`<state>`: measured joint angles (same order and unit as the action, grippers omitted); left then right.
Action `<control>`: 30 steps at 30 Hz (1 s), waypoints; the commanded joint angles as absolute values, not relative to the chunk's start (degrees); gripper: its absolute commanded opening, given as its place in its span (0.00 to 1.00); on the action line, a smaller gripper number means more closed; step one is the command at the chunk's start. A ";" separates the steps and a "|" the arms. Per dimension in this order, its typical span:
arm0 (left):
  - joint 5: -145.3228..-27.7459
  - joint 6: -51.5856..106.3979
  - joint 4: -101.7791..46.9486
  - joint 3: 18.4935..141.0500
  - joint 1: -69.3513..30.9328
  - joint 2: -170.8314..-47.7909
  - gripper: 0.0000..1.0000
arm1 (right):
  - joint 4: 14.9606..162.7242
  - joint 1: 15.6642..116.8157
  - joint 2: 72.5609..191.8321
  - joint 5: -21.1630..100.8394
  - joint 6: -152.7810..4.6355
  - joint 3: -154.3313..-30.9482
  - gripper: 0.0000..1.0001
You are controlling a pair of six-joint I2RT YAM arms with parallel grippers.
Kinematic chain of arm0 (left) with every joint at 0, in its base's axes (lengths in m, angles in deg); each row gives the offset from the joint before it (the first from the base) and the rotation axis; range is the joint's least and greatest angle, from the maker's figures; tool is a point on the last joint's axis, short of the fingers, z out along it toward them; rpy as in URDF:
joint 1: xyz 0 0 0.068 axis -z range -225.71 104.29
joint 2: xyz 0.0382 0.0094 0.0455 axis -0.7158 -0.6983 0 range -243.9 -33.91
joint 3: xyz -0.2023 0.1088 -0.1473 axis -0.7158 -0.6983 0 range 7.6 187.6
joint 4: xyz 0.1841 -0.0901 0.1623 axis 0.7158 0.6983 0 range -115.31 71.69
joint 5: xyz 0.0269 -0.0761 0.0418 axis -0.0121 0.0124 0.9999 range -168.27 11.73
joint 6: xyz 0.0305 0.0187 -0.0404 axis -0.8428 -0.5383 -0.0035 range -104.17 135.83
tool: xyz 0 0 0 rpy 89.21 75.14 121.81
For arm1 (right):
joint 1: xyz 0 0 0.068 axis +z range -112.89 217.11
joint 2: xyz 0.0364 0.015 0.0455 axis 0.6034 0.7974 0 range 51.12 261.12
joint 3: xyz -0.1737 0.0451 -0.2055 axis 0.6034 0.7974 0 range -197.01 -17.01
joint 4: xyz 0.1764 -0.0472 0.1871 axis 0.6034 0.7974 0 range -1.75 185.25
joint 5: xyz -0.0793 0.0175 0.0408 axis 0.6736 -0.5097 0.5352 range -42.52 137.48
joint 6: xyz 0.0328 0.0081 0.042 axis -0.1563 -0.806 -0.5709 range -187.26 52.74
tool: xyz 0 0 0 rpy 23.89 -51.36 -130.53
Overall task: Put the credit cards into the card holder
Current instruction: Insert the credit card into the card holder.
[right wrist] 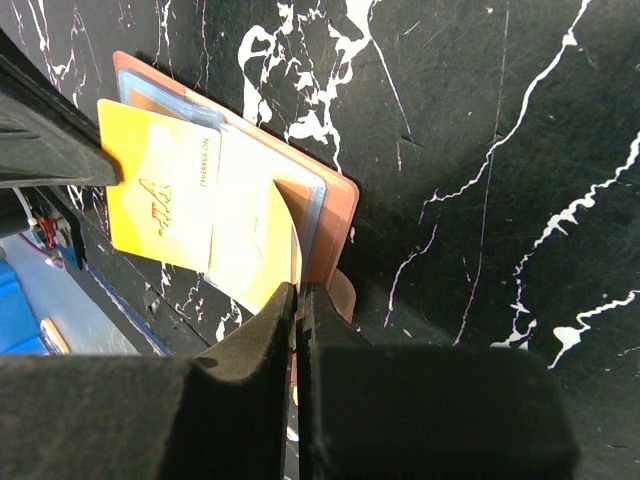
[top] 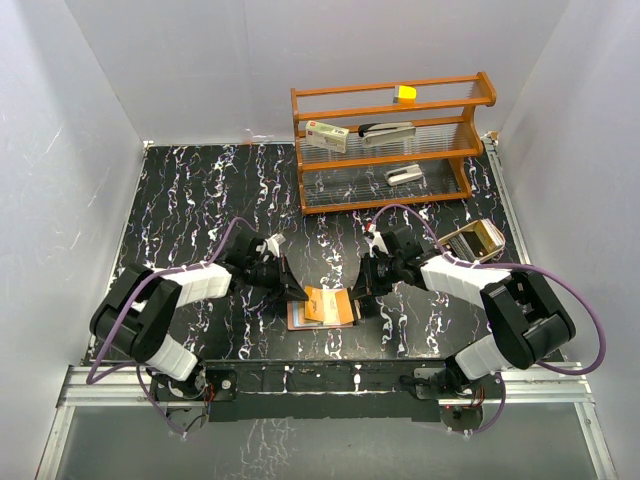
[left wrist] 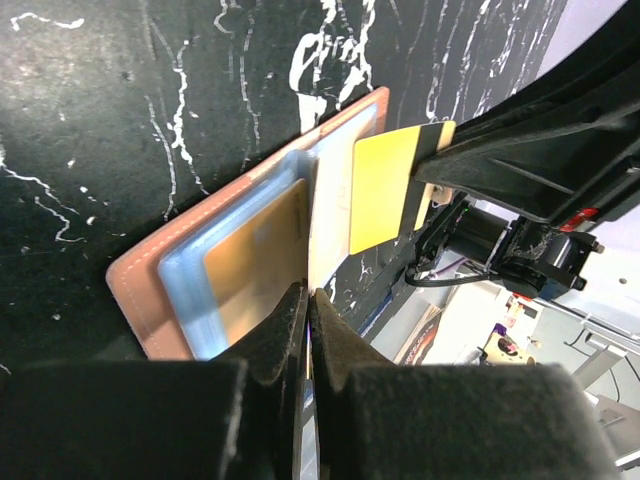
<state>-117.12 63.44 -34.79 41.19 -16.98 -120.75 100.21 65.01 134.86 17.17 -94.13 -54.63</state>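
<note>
Marbled table (top: 200,200); hands (top: 298,293) (top: 360,305) mask card holder (top: 322,312) ends.

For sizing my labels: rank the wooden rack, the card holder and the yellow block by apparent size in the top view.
1. wooden rack, clearly largest.
2. card holder, partly under an orange card.
3. yellow block, smallest.

A: What is the left gripper (left wrist: 308,298) covering?
B: Its shut tips are hiding the near edge of the card holder (left wrist: 135,285).
A: And the orange card (right wrist: 160,200)?
B: One corner is sitting hidden behind the left gripper, with another card between the tips of the right gripper (right wrist: 298,290). Its print is showing too small to read.
</note>
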 commanded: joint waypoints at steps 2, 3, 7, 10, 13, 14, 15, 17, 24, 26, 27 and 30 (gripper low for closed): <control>-118.41 63.64 -35.47 39.94 -16.63 -123.10 0.00 | 99.54 65.24 134.26 19.90 -92.34 -54.08 0.00; -118.58 63.60 -35.50 39.90 -16.63 -123.51 0.00 | 99.58 65.24 134.26 19.92 -92.31 -54.03 0.00; -117.24 63.21 -34.14 39.92 -16.52 -123.63 0.00 | 99.59 65.19 134.19 19.93 -92.31 -53.90 0.00; -115.25 62.30 -31.09 40.99 -16.30 -123.02 0.00 | 99.58 65.17 134.25 19.94 -92.33 -53.95 0.00; -114.45 62.79 -31.03 40.89 -16.20 -122.27 0.00 | 99.58 65.23 134.33 19.87 -92.31 -54.05 0.00; -114.37 63.18 -31.10 40.93 -16.16 -122.06 0.00 | 99.56 65.24 134.35 19.94 -92.31 -54.09 0.00; -114.28 63.40 -31.11 40.99 -16.03 -121.96 0.00 | 99.58 65.19 134.33 19.94 -92.37 -54.03 0.00; -113.84 64.00 -31.07 41.08 -15.87 -121.65 0.00 | 99.58 65.19 134.26 19.94 -92.39 -53.97 0.00; -113.24 65.00 -31.02 41.80 -14.91 -121.53 0.00 | 99.41 65.21 134.00 19.94 -92.57 -53.68 0.00; -113.11 65.49 -31.11 42.01 -14.50 -121.49 0.00 | 99.41 65.24 133.93 19.93 -92.57 -53.66 0.00; -112.87 65.75 -31.11 42.11 -14.24 -121.43 0.00 | 99.41 65.23 133.89 19.90 -92.57 -53.66 0.00; -112.58 66.53 -31.46 42.01 -13.83 -120.86 0.00 | 99.17 65.24 133.90 19.84 -92.74 -53.49 0.00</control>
